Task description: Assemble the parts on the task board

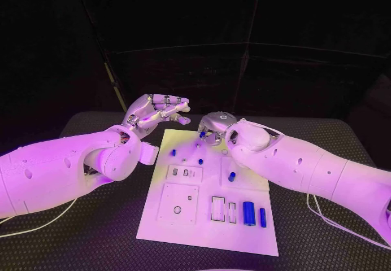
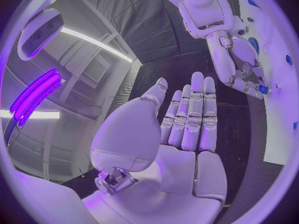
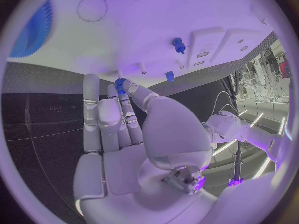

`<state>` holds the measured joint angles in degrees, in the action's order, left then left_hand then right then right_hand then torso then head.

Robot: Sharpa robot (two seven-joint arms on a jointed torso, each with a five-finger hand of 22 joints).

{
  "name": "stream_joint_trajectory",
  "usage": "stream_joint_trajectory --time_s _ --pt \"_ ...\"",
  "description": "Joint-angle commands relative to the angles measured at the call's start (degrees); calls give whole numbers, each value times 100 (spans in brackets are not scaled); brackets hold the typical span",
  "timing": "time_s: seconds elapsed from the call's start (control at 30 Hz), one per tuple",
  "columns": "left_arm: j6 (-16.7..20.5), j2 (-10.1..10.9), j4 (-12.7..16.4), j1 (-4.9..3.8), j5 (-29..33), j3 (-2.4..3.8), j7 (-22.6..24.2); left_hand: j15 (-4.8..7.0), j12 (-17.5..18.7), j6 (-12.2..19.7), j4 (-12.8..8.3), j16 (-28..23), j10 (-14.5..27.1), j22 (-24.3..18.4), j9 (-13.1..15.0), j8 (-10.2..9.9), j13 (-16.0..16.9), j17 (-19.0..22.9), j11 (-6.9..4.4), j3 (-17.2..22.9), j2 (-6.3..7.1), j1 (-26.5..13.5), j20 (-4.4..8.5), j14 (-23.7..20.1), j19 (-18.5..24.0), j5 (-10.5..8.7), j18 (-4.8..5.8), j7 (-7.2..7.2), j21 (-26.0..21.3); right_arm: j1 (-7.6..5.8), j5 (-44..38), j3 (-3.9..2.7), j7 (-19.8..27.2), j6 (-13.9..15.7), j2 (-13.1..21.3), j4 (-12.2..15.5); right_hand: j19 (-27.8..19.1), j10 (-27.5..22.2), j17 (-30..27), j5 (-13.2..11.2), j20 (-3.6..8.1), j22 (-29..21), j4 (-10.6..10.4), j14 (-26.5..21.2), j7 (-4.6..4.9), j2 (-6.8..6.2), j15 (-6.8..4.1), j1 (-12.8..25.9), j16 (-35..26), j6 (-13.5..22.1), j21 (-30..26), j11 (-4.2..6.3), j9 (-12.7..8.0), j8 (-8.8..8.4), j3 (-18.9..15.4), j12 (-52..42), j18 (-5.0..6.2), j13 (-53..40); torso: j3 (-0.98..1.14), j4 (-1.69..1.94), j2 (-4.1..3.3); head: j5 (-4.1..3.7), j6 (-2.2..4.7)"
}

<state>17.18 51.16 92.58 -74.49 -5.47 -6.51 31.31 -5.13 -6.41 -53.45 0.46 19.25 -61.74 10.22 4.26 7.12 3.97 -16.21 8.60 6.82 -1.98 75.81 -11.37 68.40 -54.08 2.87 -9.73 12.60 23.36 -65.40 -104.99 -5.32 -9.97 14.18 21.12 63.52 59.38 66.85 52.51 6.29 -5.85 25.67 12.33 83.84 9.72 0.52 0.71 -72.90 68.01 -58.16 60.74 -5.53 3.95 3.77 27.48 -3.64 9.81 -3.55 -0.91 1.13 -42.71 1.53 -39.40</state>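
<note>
Step in hand: the right hand (image 1: 213,125) pinches a small blue gear-like part (image 3: 119,83) between thumb and fingertip at the far end of the task board (image 1: 244,231); by my reading it is being carried or set toward a seat there.
Left hand: the left hand (image 1: 156,114) hovers just off the board's far left corner, fingers spread and holding nothing; the left wrist view shows its palm bare.
Board: white plate in the middle of the black table (image 1: 98,237); a blue peg (image 3: 179,45) stands in it near the held part, and a smaller blue piece (image 3: 169,75) sits close to the far edge.
Other parts: two blue cylinders (image 1: 248,212) lie beside empty slots at the near right of the board.
Next move: likely calls for lining the toothed part up over its post or recess and lowering it straight; which seat is meant I cannot tell.
</note>
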Motion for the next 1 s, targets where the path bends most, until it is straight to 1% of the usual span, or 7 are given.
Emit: stream_joint_trajectory --time_s 0.03,0.4,0.47,0.57,0.63,0.73,1.0 --pt "-71 -9 0 -12 12 4 -3 2 36 5 -15 -32 10 -8 -6 -28 -7 -11 34 -12 -4 -27 -1 -45 33 -11 -59 21 -31 -17 -146 -3 -175 -124 -14 -4 -19 7 -5 -26 -9 8 -33 88 0 -56 9 15 -22 -48 38 -21 2 4 10 4 82 -5 -2 -5 3 7 -12" --pt "-76 -17 -7 -20 12 3 -7 2 37 5 -15 -33 11 -9 -6 -28 -7 -12 34 -12 -5 -27 -1 -46 33 -11 -59 22 -31 -17 -168 -2 -193 -170 -57 -58 -24 -13 -32 -37 -11 9 -52 79 -8 -90 11 33 -31 -32 41 -21 -2 -5 21 8 83 -3 -3 -8 0 12 -17" --pt "-76 -17 -9 -21 12 3 -9 2 37 5 -15 -33 11 -9 -6 -28 -7 -12 34 -12 -5 -27 -1 -46 33 -11 -59 22 -31 -17 -169 -2 -188 -167 -69 -72 -34 -73 -106 -51 -16 7 -77 59 -6 -122 19 53 -71 7 40 -29 -9 -17 36 18 82 3 -5 -8 0 12 -17" --pt "-77 -17 -11 -23 12 3 -10 2 37 5 -15 -33 11 -9 -6 -28 -7 -12 34 -12 -5 -27 -1 -46 33 -11 -59 22 -31 -17 -160 -2 -177 -161 -83 -88 -63 -321 -294 -94 -39 -5 -128 2 17 -199 55 88 -189 163 24 -70 -27 -32 70 26 80 12 -4 -6 0 13 -17" --pt "-78 -17 -13 -25 12 3 -12 2 37 5 -15 -33 11 -9 -6 -28 -7 -12 34 -12 -5 -27 -1 -46 33 -11 -59 22 -31 -17 -144 -2 -166 -154 -93 -100 -80 -504 -399 -164 -64 -18 -168 -23 33 -262 82 100 -250 294 8 -103 -29 -32 77 23 81 12 -4 -3 -2 18 -18" --pt "-77 -17 -14 -27 12 2 -14 2 37 5 -15 -33 11 -9 -6 -28 -7 -12 34 -12 -5 -27 -1 -46 33 -11 -59 22 -31 -17 -119 -1 -149 -155 -108 -117 -96 -666 -528 -271 -90 -37 -214 -50 45 -318 104 93 -328 413 -15 -129 -27 -30 58 18 82 10 -6 -8 0 23 -20" --pt "-76 -20 -15 -29 12 1 -26 2 37 5 -15 -33 11 -9 -6 -28 -7 -12 34 -12 -5 -27 -1 -46 33 -11 -59 22 -31 -17 -46 -1 -92 -189 -114 -131 -110 -751 -671 -289 -104 -54 -246 -80 56 -345 116 74 -418 480 -37 -145 -24 -27 34 14 82 7 -4 -15 -2 27 -26"
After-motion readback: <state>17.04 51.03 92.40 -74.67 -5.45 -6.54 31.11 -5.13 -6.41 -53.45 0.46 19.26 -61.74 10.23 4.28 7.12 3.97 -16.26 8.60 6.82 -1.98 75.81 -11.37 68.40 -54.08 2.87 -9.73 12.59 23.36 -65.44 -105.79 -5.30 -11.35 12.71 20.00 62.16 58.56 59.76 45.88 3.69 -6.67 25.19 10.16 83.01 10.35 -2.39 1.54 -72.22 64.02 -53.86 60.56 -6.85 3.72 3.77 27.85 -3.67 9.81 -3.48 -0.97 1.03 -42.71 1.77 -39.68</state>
